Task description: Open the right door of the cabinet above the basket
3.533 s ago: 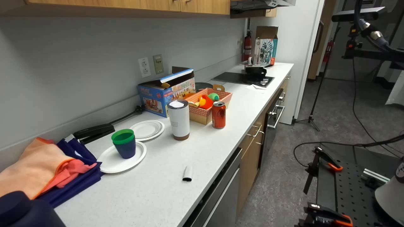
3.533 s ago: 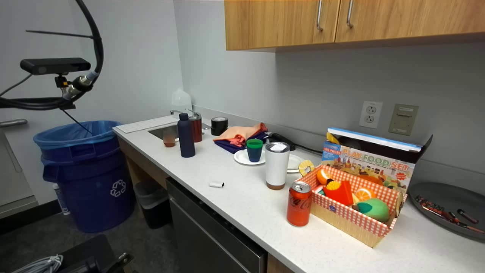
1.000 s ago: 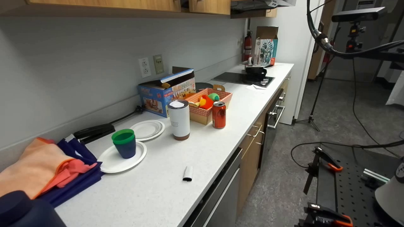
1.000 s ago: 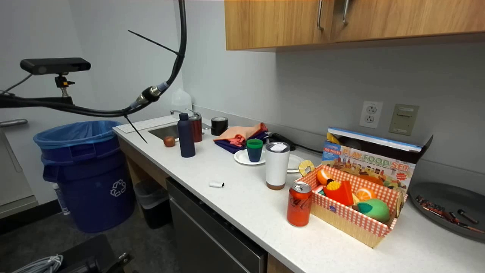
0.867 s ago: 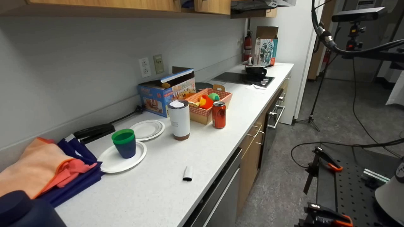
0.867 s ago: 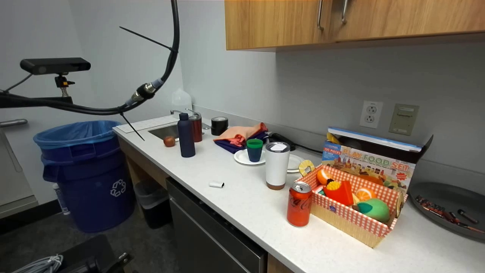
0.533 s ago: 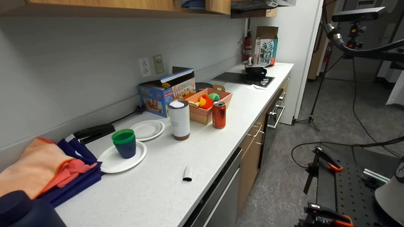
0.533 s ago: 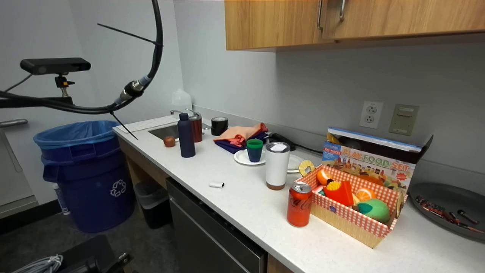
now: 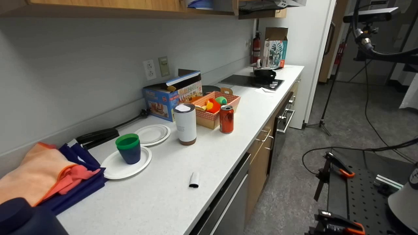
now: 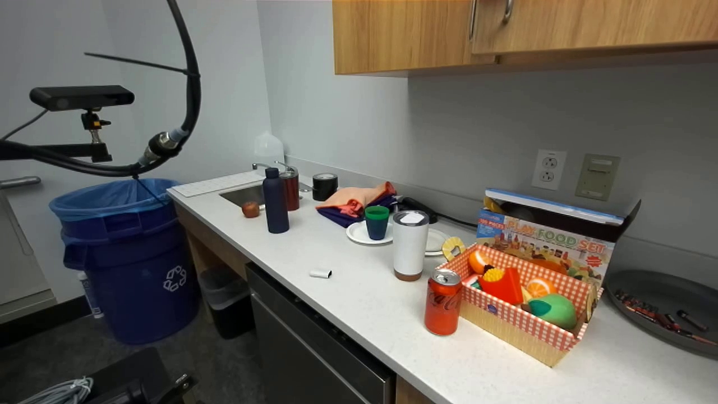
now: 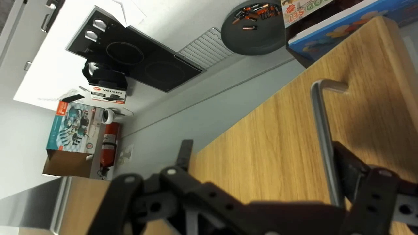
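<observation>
In an exterior view: cabinet (image 10: 399, 42) over the back edge of the tabletop (image 10: 359, 292); right door (image 10: 606, 23) stands open. Basket (image 10: 505, 331) below, before the blue box (image 10: 549, 238) by that edge; red can (image 10: 443, 306) just beside it, towards the front edge. In an exterior view: right door nearly edge-on, blue item (image 9: 200, 4) within. Wrist view: fingers (image 11: 349, 166) wide apart, one just beside the door handle (image 11: 323, 130); contact unclear.

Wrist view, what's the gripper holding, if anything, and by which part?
Nothing is clamped: the gripper stands open, one finger right beside the handle of the right door; contact is unclear.
</observation>
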`<action>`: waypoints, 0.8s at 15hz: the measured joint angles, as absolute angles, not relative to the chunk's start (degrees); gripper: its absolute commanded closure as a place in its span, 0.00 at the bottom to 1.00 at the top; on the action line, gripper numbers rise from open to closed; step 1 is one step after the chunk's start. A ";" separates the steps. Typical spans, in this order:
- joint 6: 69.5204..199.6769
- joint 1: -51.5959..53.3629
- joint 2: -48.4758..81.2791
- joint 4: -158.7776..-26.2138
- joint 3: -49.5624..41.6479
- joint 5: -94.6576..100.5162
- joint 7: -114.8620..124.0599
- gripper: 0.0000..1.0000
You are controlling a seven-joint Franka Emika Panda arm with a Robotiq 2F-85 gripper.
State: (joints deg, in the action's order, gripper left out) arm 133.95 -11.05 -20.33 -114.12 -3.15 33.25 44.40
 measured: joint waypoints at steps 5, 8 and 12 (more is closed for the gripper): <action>140.67 -14.97 -26.66 -122.25 -3.48 32.09 44.02 0.00; 144.94 -17.51 -29.52 -126.27 -3.49 31.28 43.76 0.00; 148.72 -19.96 -31.55 -129.33 -3.42 29.52 42.15 0.00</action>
